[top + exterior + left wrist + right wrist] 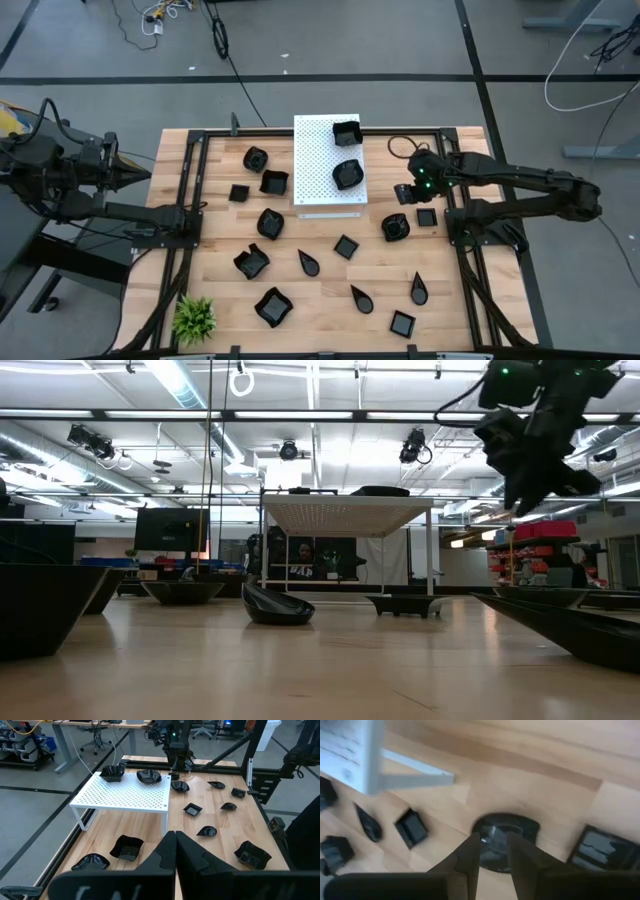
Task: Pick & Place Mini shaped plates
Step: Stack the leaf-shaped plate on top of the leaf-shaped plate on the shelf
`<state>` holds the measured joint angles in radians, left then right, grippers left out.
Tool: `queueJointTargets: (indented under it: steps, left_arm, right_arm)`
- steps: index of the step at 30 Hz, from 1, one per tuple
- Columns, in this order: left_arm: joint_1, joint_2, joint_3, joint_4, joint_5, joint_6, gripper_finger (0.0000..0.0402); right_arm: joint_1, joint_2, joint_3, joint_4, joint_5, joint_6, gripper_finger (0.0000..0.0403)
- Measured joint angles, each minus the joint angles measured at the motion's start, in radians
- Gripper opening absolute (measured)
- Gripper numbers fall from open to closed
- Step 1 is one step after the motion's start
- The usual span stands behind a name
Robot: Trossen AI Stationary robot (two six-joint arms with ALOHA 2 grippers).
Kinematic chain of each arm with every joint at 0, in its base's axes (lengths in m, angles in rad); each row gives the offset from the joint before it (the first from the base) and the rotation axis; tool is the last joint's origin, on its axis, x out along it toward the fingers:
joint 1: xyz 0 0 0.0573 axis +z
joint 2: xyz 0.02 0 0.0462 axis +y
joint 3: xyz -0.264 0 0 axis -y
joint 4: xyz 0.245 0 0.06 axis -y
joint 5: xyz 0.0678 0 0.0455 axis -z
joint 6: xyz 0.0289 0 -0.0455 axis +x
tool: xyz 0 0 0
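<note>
Your table (330,290) is wood, with a black frame along its sides. The white board (318,170) stands on little legs near the far middle of the table. Two plates sit on the board: a square plate (347,132) at its far right corner and a round plate (348,174) closer to the front.

Your left arm (60,175) waits off the left edge of the table. Its left gripper (175,851) is closed tight and holds nothing.

Your right arm (530,190) reaches in from the right. The right gripper (493,851) hangs above a round black plate (506,840) just right of the board. Its fingers (471,855) are a little apart, well above the plate. They do not touch the plate. A small square plate (602,849) lies just beside the round one.

The other plates are spread flat over the table. Some lie left of the board (256,158), some in the middle (346,246), and some near the front (272,306). A few look like drops (419,290).

A small green plant (194,318) stands at the front left corner.
</note>
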<state>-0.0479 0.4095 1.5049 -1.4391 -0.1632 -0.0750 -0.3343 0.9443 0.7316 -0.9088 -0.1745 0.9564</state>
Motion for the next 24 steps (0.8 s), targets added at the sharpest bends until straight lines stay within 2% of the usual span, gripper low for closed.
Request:
queueJointTargets:
  steps: [11,24]
  left_arm:
    - [0.000,0.000,0.000,0.000,0.000,0.000,0.0003]
    - [0.000,0.000,0.000,0.000,0.000,0.000,0.0003]
  right_arm:
    - [0.049,-0.127,-0.189,0.002,-0.001,-0.015,0.0100]
    - [0.077,-0.133,-0.299,0.102,0.001,0.010,0.0101]
